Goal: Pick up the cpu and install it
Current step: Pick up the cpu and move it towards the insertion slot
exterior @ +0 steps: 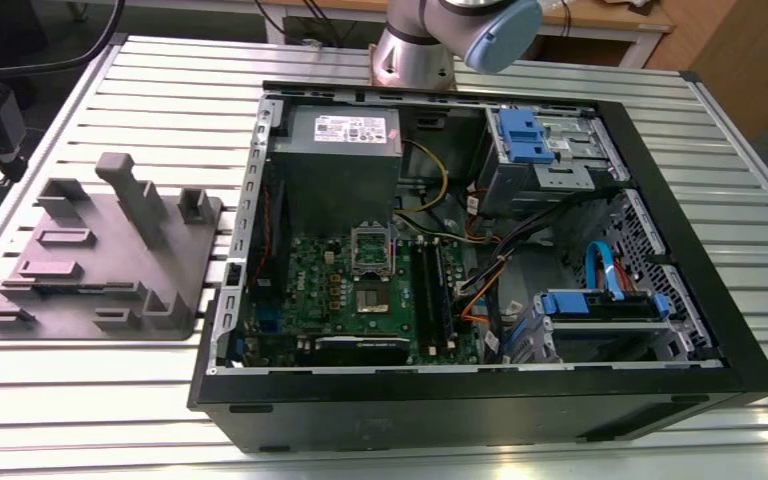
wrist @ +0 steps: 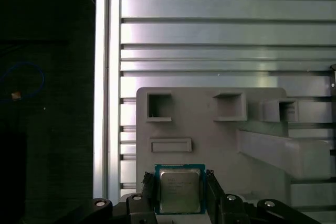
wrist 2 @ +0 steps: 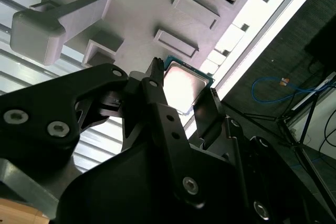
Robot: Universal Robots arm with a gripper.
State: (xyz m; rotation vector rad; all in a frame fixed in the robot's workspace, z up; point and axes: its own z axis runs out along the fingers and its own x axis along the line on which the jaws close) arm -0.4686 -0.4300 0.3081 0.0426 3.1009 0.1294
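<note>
The cpu [wrist: 179, 190], a small square chip with a silvery top and a green rim, sits between my gripper's [wrist: 179, 183] two black fingers [wrist: 148, 184], which press on its opposite edges. The second wrist view shows the same grip: the cpu [wrist 2: 185, 83] is clamped at the tips of the gripper [wrist 2: 184, 92]. It hangs well above the grey plastic fixture [wrist: 210, 129]. In the exterior view the green motherboard [exterior: 357, 290] lies inside the open computer case [exterior: 491, 400], its dark square socket [exterior: 372, 298] uncovered.
The grey fixture [exterior: 104, 250] with upright blocks lies on the slatted metal table [exterior: 117, 400] at the exterior view's left of the case. Cables, drive bays with blue latches [exterior: 524, 135] and a power supply [exterior: 341, 135] crowd the case. The arm's base [exterior: 424, 50] stands behind it.
</note>
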